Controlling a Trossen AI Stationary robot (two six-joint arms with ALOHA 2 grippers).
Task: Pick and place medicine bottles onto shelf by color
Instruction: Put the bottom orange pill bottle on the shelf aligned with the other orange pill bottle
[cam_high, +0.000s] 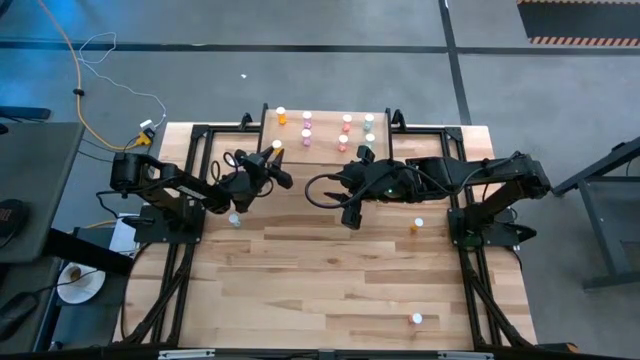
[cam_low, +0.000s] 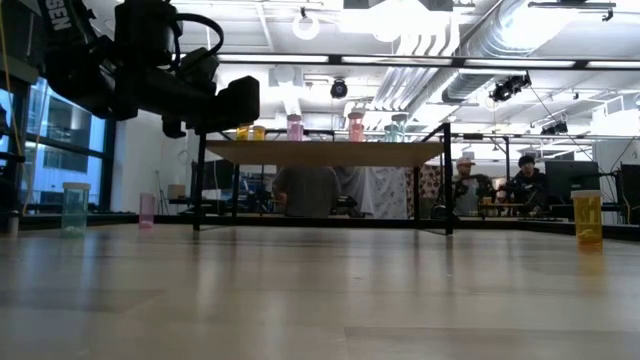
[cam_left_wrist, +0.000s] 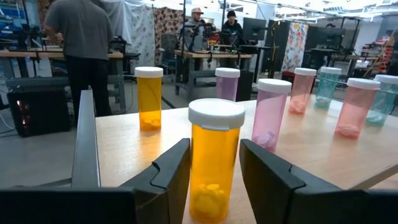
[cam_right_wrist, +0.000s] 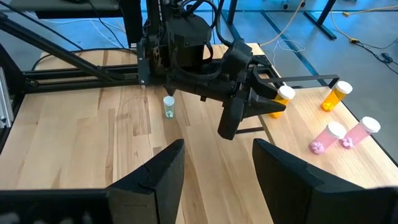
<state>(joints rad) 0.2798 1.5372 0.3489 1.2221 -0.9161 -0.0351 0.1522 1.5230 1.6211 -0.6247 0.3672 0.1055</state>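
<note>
Our left gripper (cam_left_wrist: 214, 152) straddles an orange bottle (cam_left_wrist: 216, 155) that stands upright on the shelf (cam_left_wrist: 323, 149), at the shelf's near edge in the orange row. Whether it pinches that bottle or has already let go we cannot tell. Our right gripper (cam_right_wrist: 214, 146) is spread with nothing in it; it hangs over the table (cam_high: 330, 290) just in front of the shelf's middle, facing the left arm, and we judge it to be waiting.

We judge the task well past halfway. The shelf is sorted in rows by colour, from orange at the left arm's end through pink and red to teal at the right arm's end. From the left wrist we count eight bottles there: two orange (the straddled one included), two pink, two red and two teal. The high view likewise shows two in the pink row and two in the red row.

Left on the table we find at least four. A teal bottle (cam_high: 234, 218) stands beside the left arm. A pink bottle (cam_low: 147, 208) stands near it and shows only in the low view. A second orange bottle (cam_high: 418, 226) stands beside the right arm's base. A far bottle (cam_high: 417, 319) stands alone near the front edge, its colour unclear to us. Each of these has yet to go to its row.
</note>
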